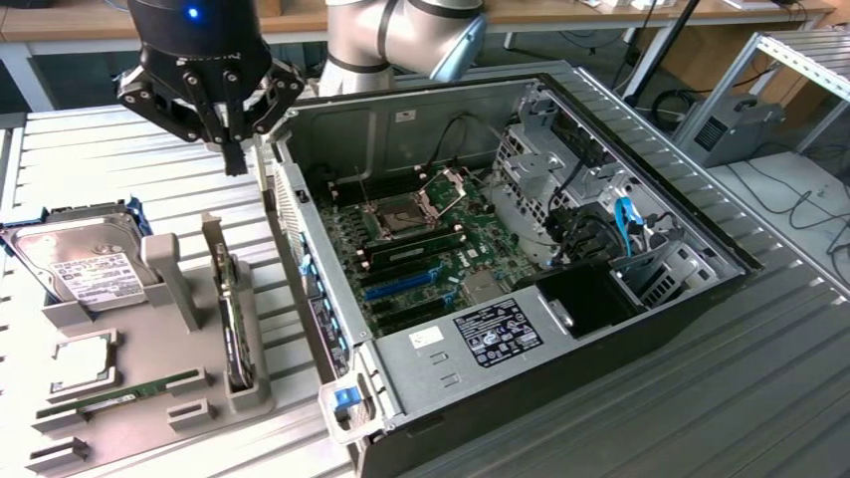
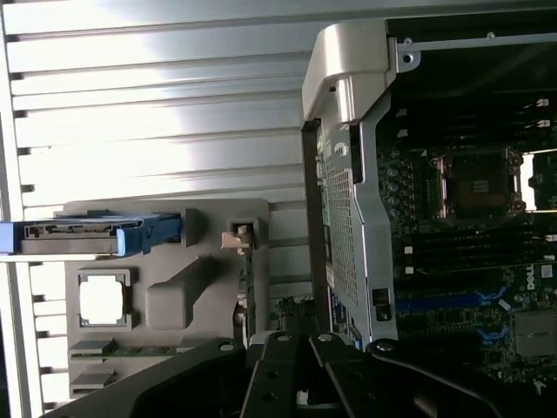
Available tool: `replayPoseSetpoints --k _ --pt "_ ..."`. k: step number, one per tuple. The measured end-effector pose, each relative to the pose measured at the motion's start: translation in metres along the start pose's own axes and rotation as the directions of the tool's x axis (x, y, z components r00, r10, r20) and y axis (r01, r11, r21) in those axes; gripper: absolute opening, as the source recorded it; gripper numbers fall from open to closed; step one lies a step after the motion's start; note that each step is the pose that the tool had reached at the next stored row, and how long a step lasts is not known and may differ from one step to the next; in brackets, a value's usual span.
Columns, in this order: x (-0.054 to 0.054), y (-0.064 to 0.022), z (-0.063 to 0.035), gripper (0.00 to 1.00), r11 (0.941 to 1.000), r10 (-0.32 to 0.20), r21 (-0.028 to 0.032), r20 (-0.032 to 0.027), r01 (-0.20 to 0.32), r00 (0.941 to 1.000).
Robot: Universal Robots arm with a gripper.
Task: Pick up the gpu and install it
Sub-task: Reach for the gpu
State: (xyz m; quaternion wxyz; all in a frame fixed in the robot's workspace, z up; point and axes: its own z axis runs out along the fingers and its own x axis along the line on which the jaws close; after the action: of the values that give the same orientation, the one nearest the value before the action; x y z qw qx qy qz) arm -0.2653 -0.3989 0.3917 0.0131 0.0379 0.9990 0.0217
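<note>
At the exterior view's left, a grey moulded holder tray (image 1: 159, 418) lies on a ribbed metal table. It carries a silver hard drive with a white label (image 1: 87, 271) and, nearer, a long narrow green memory stick (image 1: 119, 394).

On the tray's right side, the gpu (image 1: 237, 334), a thin green circuit card with a silver metal end bracket, stands on edge in a slot. Its long axis runs from far to near and the bracket is at the far end. It is seen edge-on, so its fan is hard to make out. In the wrist view the card (image 2: 246, 283) appears as a narrow green strip on the tray, near its right edge.

The black gripper (image 1: 237, 159) hangs above and just beyond the card's far end, well clear of it. Its fingers are pressed together, hold nothing and point straight down. The grey jointed arm (image 1: 398, 40) reaches in from the far side.

To the right lies an open black and silver computer case (image 1: 691, 239), its green motherboard (image 1: 439, 249) exposed.
</note>
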Motion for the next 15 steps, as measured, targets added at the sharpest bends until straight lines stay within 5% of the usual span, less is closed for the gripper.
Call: replayPoseSetpoints --k 9,15 --pt "-0.003 -0.0383 0.0038 0.11 1.0 0.0 0.0 0.0 0.0 1.0" --pt "-0.003 -0.0422 0.0063 0.11 1.0 0.0 0.0 0.0 0.0 1.0"
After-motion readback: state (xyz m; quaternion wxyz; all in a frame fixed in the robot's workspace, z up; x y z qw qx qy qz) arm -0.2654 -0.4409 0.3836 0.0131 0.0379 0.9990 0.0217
